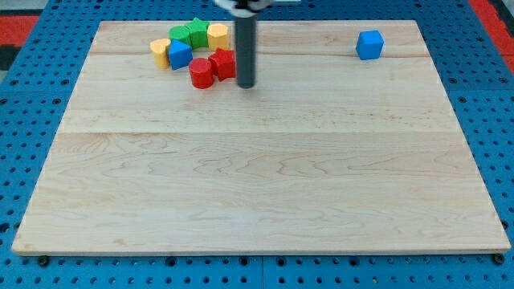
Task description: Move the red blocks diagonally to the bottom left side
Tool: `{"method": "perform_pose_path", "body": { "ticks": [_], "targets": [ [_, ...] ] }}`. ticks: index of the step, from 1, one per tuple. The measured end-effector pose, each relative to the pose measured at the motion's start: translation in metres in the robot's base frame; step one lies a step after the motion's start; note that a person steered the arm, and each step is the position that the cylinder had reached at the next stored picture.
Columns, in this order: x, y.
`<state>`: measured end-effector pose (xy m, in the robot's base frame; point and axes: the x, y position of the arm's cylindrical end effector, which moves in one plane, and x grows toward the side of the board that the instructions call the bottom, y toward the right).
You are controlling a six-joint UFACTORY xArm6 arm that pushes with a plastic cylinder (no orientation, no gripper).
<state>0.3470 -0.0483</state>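
Two red blocks lie near the view's top left: a red cylinder (201, 73) and a red block of unclear shape (223, 63) touching it on its right. My tip (246, 85) stands just to the right of that second red block, very close to or touching it. The dark rod rises from the tip out of the view's top.
A cluster sits just above and left of the red blocks: a yellow block (161, 52), a blue block (180, 54), two green blocks (189, 34) and another yellow block (218, 35). A lone blue cube (369, 45) sits at the top right. The wooden board (265, 177) lies on blue pegboard.
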Motion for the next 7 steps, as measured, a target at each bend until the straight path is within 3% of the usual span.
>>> {"method": "perform_pose_path", "body": {
  "ticks": [1,2,3,4,6,7],
  "targets": [
    [-0.027,-0.036],
    [-0.035,-0.042],
    [-0.025,-0.094],
    [-0.032,-0.108],
    [0.032,-0.112],
    [0.012,-0.173]
  ]
}}
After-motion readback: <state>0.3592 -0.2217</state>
